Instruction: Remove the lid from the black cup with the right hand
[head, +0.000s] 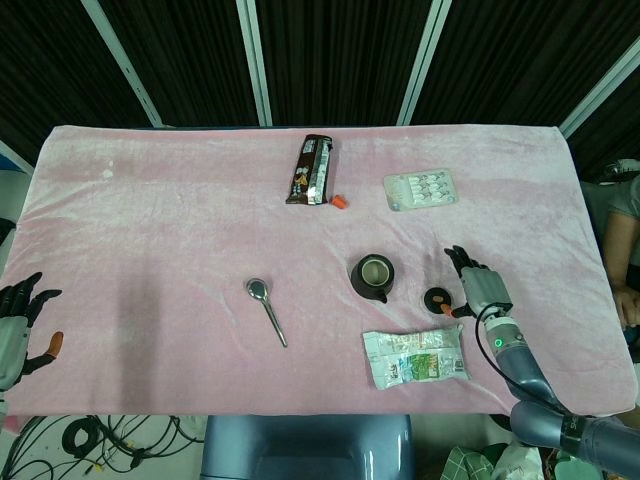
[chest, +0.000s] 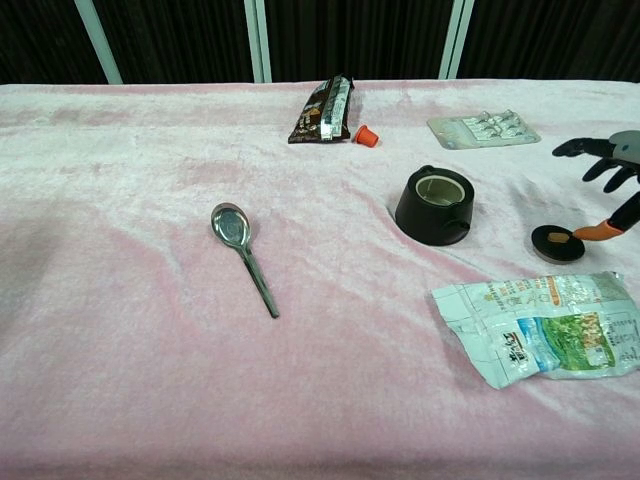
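Looking at the table, we see that the black cup (chest: 433, 205) stands open on the pink cloth (chest: 150, 380), its pale inside showing, and its lid (chest: 557, 243) lies flat on the cloth to the right of it, well apart from the cup and just above the green and white food packet (chest: 538, 324). Our right hand (chest: 610, 170) is beside the lid with the fingers spread apart and holding nothing; its orange thumb tip comes close to the lid's right edge, and we cannot tell whether it touches. We judge that the removing step is finished and that the step in hand is letting go of the lid. The next move, in our opinion, calls only for lifting the right hand up and away without brushing the lid or the packet. Our left hand (head: 18, 325) rests at the far left edge of the table, fingers apart and empty. A spoon (chest: 243, 255), a chocolate bar wrapper (chest: 324, 110) and a pill blister pack (chest: 483, 128) also lie on the cloth.
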